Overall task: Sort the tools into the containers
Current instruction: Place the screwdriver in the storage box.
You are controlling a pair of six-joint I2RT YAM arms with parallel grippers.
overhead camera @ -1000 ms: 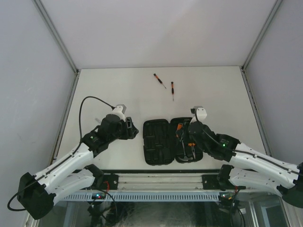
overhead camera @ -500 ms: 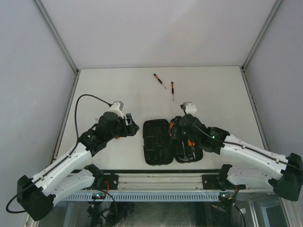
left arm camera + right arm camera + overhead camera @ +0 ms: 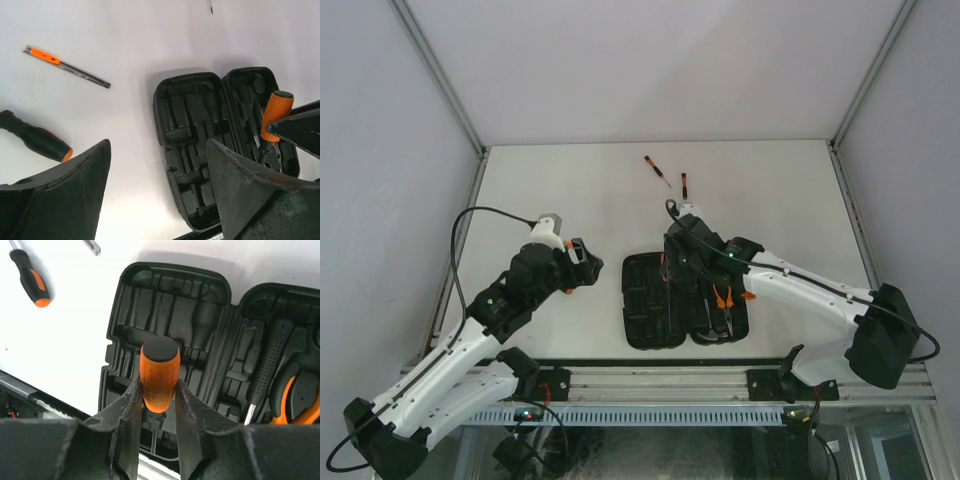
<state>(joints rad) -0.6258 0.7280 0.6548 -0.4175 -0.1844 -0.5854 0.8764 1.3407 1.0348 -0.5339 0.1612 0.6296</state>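
The black tool case [image 3: 650,305] lies open in front of the arm bases, with its moulded slots showing [image 3: 165,300]. My right gripper [image 3: 159,390] is shut on an orange-handled screwdriver [image 3: 159,370], held shaft-down over the case's left half [image 3: 185,125]. From above, the right gripper [image 3: 670,265] hangs at the case's far edge. Orange-handled pliers [image 3: 300,402] and a black dotted handle [image 3: 272,362] lie in the right half. My left gripper [image 3: 157,147] is open and empty, left of the case [image 3: 586,266]. Two thin screwdrivers [image 3: 657,170] [image 3: 684,190] lie at the far side.
Left of the case, the left wrist view shows a slim metal strip with an orange slider [image 3: 65,67] and a black handle with an orange end [image 3: 35,142] on the white table. The left arm hides both from above. A metal rail [image 3: 660,380] runs along the near edge.
The left gripper has opened wider and drawn back to the left. The right arm has carried the orange-handled screwdriver left, from the right half to the case's far middle.
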